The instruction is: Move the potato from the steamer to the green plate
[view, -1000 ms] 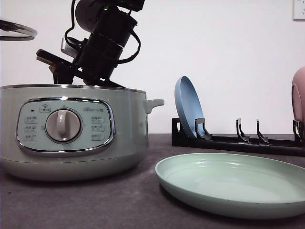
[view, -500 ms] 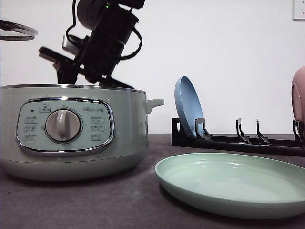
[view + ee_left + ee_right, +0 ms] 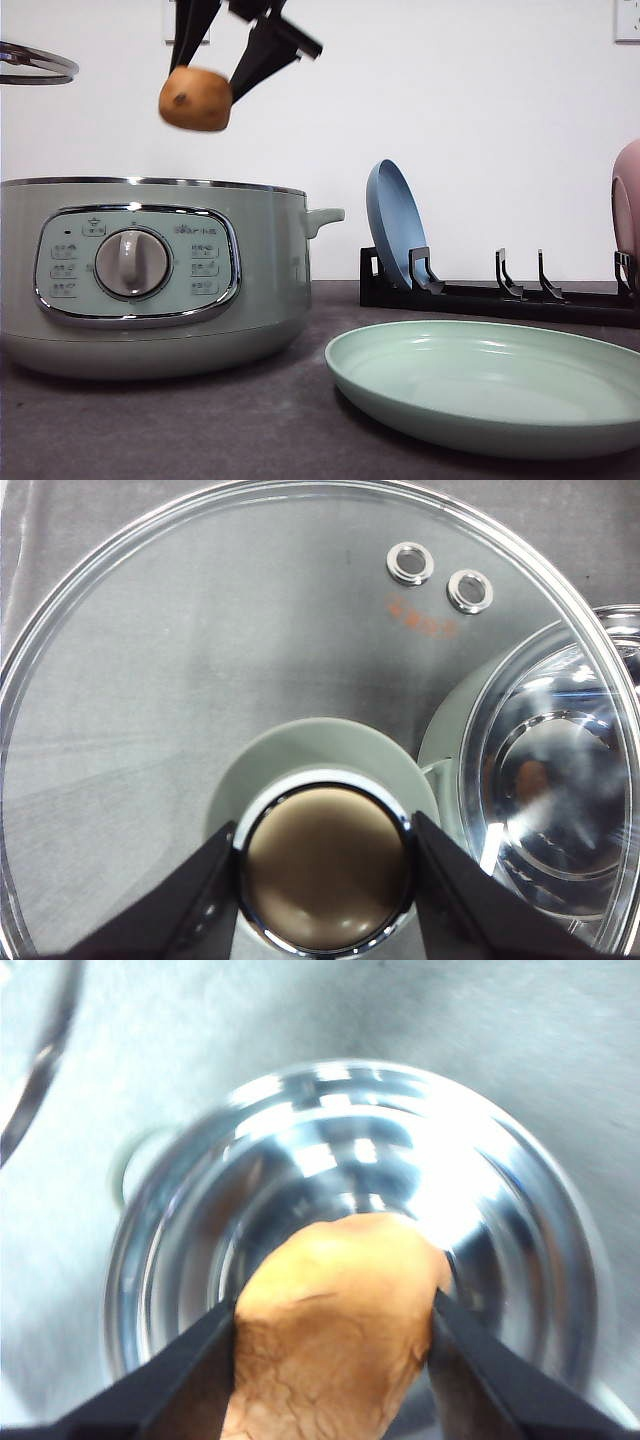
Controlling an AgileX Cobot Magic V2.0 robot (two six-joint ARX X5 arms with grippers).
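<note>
Right hand [image 3: 205, 75]: two dark fingers pinching the potato [image 3: 195, 98] from both sides, high over the steamer, just right of its middle in the front view. Wrist view: fingers [image 3: 190, 1375] pressed on either flank of the potato, shiny inner bowl of the pot directly beneath.
Left hand [image 3: 325, 880]: fingers clamped on the knob [image 3: 325, 865] of the glass lid [image 3: 150, 680], lid held up off the pot; its rim edge shows at far left of the front view, above the steamer.
Potato: airborne, orange-brown, dark eye spot facing the camera, clear of the steamer rim, not touching anything but the fingers.
Steamer [image 3: 150, 275]: on the worktop [image 3: 200, 430], left side, lid off, dial panel facing the camera.
Green plate [image 3: 490, 385]: flat on the worktop, just right of the steamer, nothing on it.
Rack [image 3: 500, 295]: behind the plate, holds a blue plate [image 3: 395, 225] upright; pink plate [image 3: 628, 205] at the right edge.
</note>
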